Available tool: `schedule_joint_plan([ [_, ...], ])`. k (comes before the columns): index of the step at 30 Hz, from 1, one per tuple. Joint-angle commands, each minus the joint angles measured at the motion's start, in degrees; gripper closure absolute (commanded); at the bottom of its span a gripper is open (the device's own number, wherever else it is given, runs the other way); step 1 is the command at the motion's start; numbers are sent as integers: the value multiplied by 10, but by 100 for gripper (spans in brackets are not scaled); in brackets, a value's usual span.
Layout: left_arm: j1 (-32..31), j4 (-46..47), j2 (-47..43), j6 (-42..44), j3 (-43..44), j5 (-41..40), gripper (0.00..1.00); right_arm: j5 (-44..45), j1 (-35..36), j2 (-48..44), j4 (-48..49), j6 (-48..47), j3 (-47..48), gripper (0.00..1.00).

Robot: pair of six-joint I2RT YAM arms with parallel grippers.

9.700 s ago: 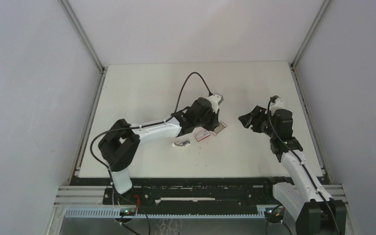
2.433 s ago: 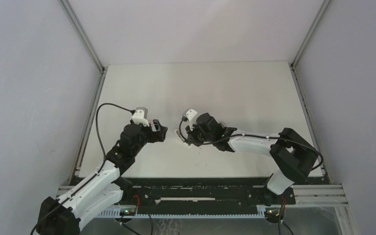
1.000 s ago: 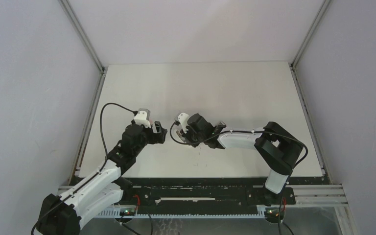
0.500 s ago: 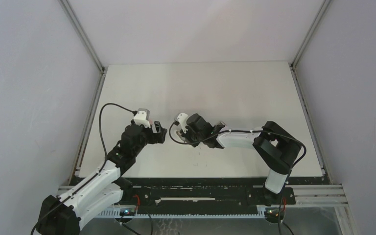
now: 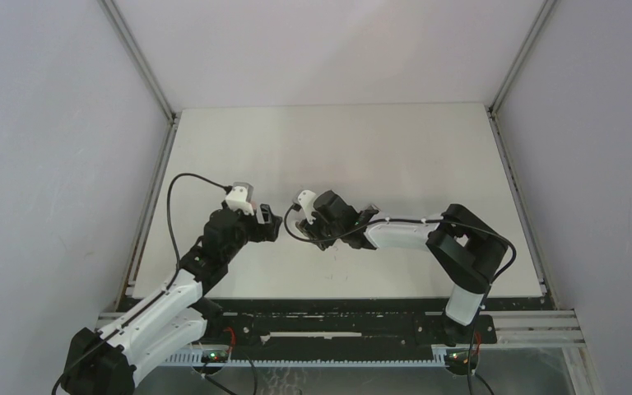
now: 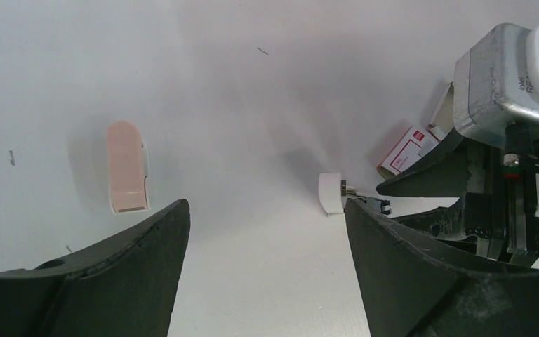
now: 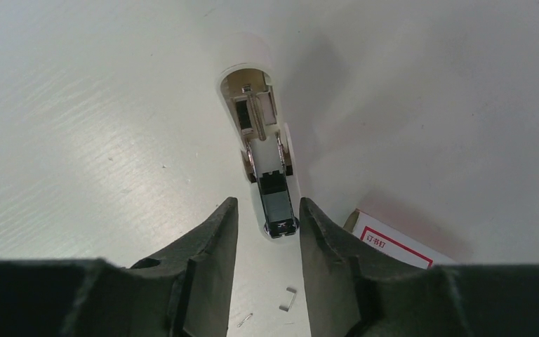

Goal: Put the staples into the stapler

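The stapler (image 7: 267, 140) lies hinged open on the bench (image 7: 77, 105), its long axis running straight out from the right fingers (image 7: 203, 253), which straddle its near end narrowly parted, the staple box (image 7: 393, 242) just beside them; the wide-spread left fingers (image 6: 133, 239) stand farther off.

- Top external view: high above the near edge, looking down over the whole flat white table (image 5: 378, 148).
- Left wrist view: raised above the table, looking down on it.
- Right wrist view: close, aimed steeply down.
- Both wrist views share the small flat red-and-white box (image 6: 408, 149).
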Motion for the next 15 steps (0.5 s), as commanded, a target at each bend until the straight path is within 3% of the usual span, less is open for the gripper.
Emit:
schedule_joint_plan([
  [1, 3, 43, 0, 14, -9, 35, 17, -23, 3, -47, 13, 18, 20, 62],
  [8, -6, 113, 46, -30, -11, 133, 19, -63, -31, -134, 24, 75, -18, 56],
  [15, -43, 141, 147, -45, 24, 148, 19, -78, -94, -226, 38, 195, -118, 56],
])
